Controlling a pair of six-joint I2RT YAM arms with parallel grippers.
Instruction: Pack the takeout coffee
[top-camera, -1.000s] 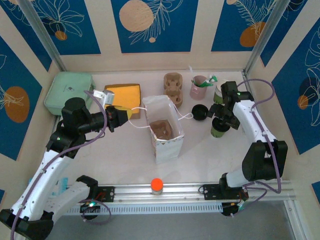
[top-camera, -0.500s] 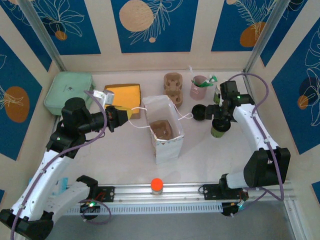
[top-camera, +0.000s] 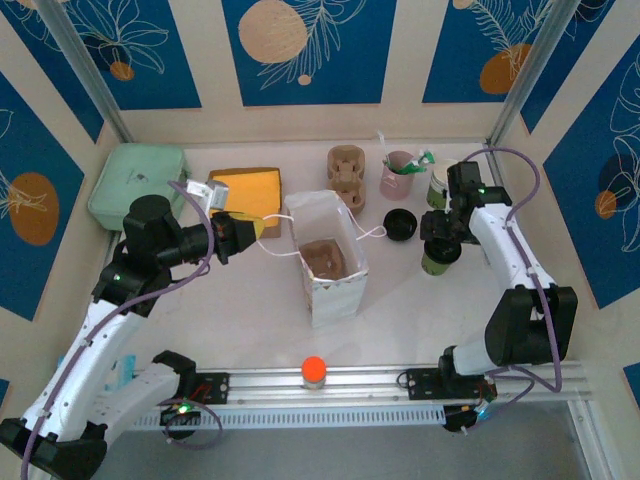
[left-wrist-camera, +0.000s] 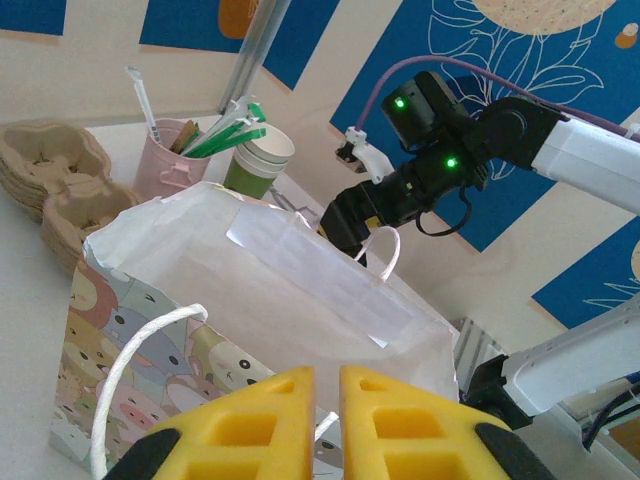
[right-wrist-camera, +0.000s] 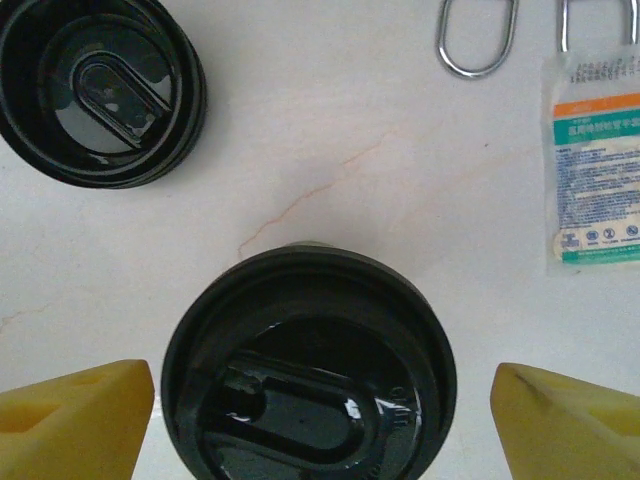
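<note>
The right gripper (right-wrist-camera: 322, 400) hangs released over the coffee (right-wrist-camera: 308, 365). One yellow pad sits on each side of the black lid with a gap on both sides, so nothing is grasped yet. The cup stands upright at the right of the surface (right-wrist-camera: 330, 150), directly under the gripper with its long axis vertical. By my reading the jaws need only close. A spare lid (right-wrist-camera: 100, 90) lies upturned just beyond the cup, near but apart, and a sachet (right-wrist-camera: 595, 170) lies off to the other side. The right arm is plainly the nearer one.

The bag (top-camera: 335, 298) stands mid-surface, well to the left of the cup, with its mouth open upward. The left gripper (left-wrist-camera: 325, 400) appears clenched on its handle (left-wrist-camera: 125, 350). The stretch between cup and bag looks free, though the carry will likely need a lift above the bag's rim.
</note>
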